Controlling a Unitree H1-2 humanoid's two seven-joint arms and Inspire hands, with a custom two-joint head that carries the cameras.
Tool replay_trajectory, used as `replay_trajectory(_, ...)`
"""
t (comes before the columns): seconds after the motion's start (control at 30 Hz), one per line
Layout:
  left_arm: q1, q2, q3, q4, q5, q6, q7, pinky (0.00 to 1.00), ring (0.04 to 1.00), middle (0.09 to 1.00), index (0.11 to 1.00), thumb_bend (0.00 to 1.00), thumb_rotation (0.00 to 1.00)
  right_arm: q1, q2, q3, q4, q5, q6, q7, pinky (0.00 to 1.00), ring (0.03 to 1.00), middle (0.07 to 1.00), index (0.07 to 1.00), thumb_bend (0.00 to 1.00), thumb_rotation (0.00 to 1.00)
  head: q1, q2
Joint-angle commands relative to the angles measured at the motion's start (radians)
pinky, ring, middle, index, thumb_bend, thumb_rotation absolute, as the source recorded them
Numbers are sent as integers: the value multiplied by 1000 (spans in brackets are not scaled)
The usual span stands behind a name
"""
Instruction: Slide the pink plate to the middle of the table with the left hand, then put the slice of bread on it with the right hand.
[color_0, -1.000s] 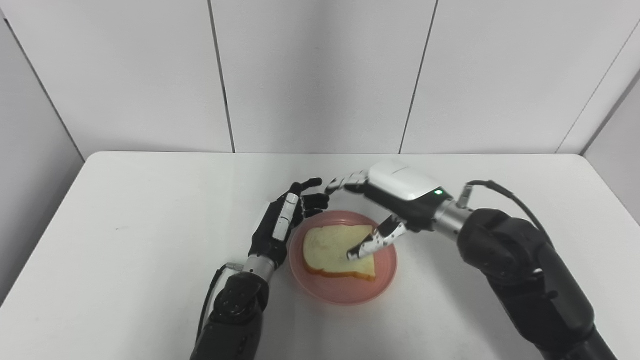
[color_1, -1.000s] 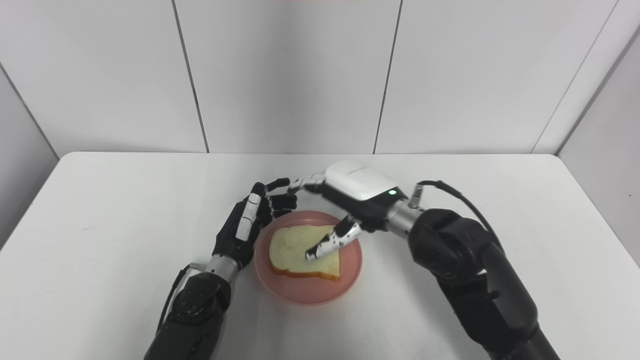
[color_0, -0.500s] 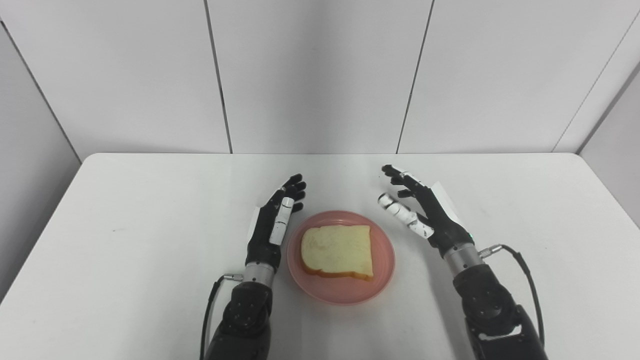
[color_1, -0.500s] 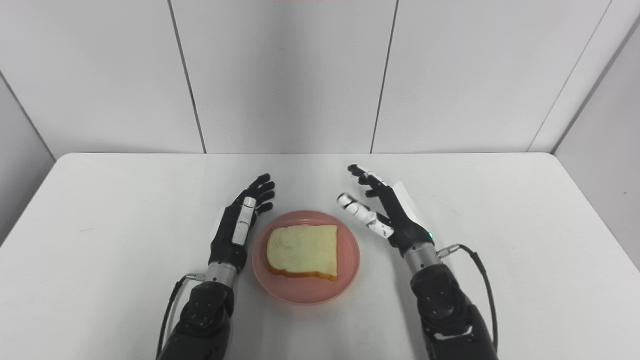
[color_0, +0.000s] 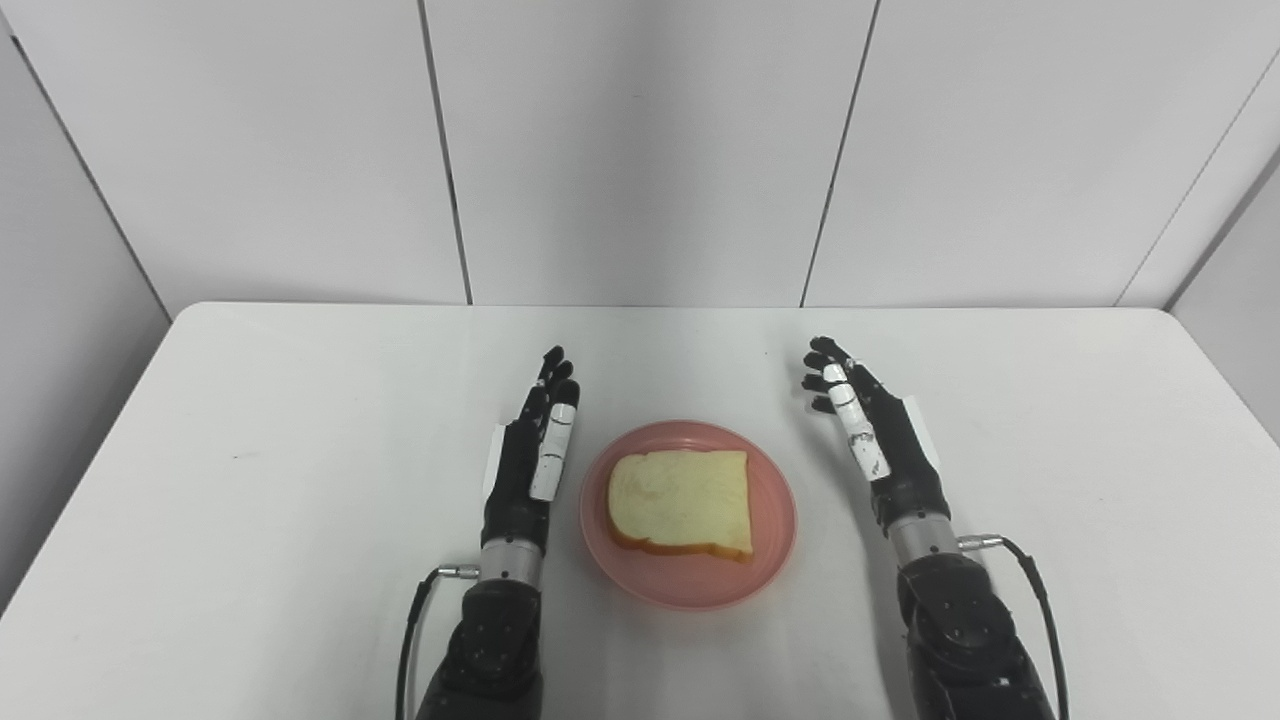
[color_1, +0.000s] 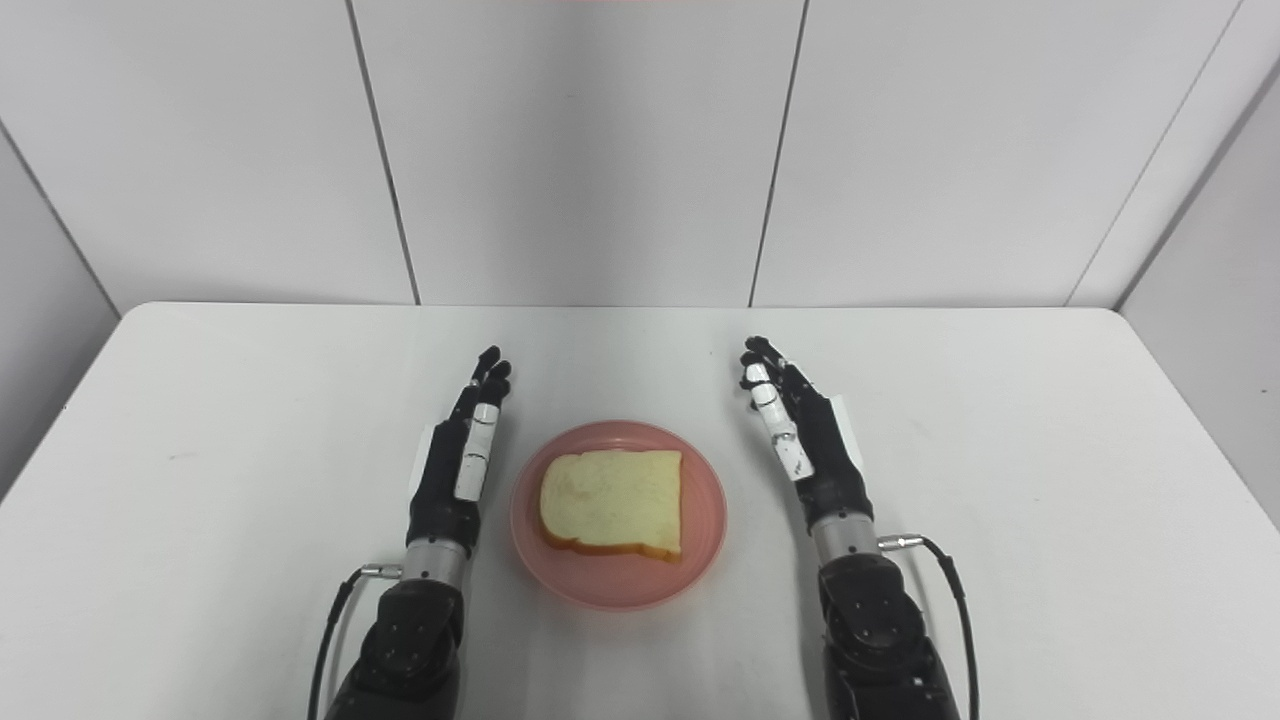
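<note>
The pink plate (color_0: 768, 545) sits near the middle of the white table (color_0: 250, 480), toward its front. A slice of bread (color_0: 682, 501) lies flat on the plate. My left hand (color_0: 533, 458) stands edge-up just left of the plate, fingers straight, holding nothing. My right hand (color_0: 872, 436) stands edge-up to the right of the plate, a little apart from it, fingers straight, holding nothing. The scene shows the same in the right eye view, with the plate (color_1: 700, 560), the bread (color_1: 613, 501), the left hand (color_1: 460, 465) and the right hand (color_1: 805, 444).
Grey wall panels (color_0: 640, 150) rise behind the table's far edge. Black cables run by both wrists near the front edge.
My right hand let go of the bread, drew back to the right of the plate and straightened. My left hand's fingers uncurled and straightened beside the plate. Plate and bread stayed put.
</note>
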Motion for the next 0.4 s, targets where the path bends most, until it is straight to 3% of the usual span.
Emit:
replay_trajectory(0.0,-3,3,-9,-12,3,36,-25,998,966,979,963,840,1000,-18,-11,12,-8,-8,-34,-12,811,821,845,849,712,1000,1,-1)
replay_trajectory(0.13,-2,4,-7,-30,-12,73,-30,1000,976,989,988,872,1000,-9,-13,29,0,-14,-47,-26,829,849,862,868,726,1000,0,2)
replay_trajectory(0.37,1,-1,-1,-39,-22,77,-29,1000,982,994,1000,860,1000,-1,-6,34,-3,6,-30,-26,840,871,880,886,720,1000,0,3)
